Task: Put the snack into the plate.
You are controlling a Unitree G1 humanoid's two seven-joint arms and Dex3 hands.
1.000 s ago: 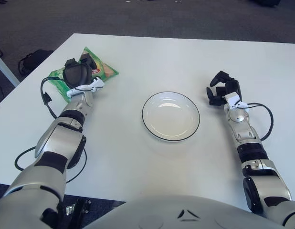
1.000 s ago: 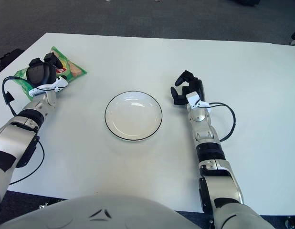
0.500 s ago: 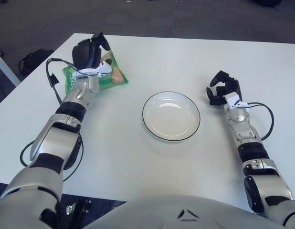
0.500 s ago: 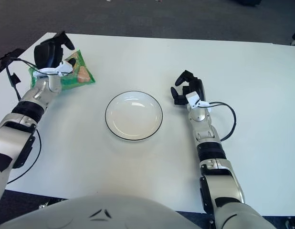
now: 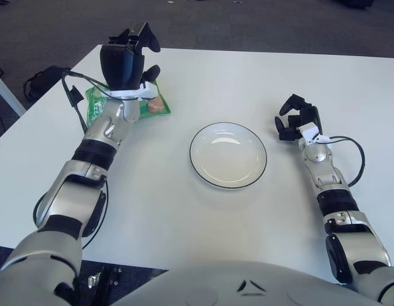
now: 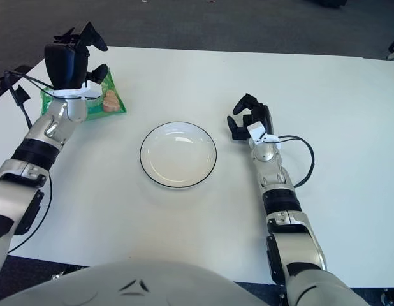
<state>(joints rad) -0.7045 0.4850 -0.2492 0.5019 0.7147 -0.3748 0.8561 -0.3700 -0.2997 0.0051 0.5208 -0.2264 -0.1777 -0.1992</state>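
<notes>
A white worktop [image 5: 184, 210] is carrying everything, with dark floor showing beyond its far edge. Near its middle a round white plate [image 5: 228, 155] with a thin dark rim is lying flat, holding nothing. To the plate's left and farther back, near the worktop's left corner, a green snack [image 6: 102, 102] bag is lying flat, well apart from the plate. The left robot hand [image 5: 128, 56] is hanging above the bag's rear part with its wrist raised and its dark fingers [image 6: 92, 36] spreading upward and outward, gripping nothing; the bag's right end, printed with a pale biscuit picture, is showing beside the wrist. Whether the wrist is touching the bag cannot be told. The right robot hand [image 5: 296, 120] is showing just to the right of the plate, its fingers loosely curling inward around nothing. A black cable is trailing along each forearm.
</notes>
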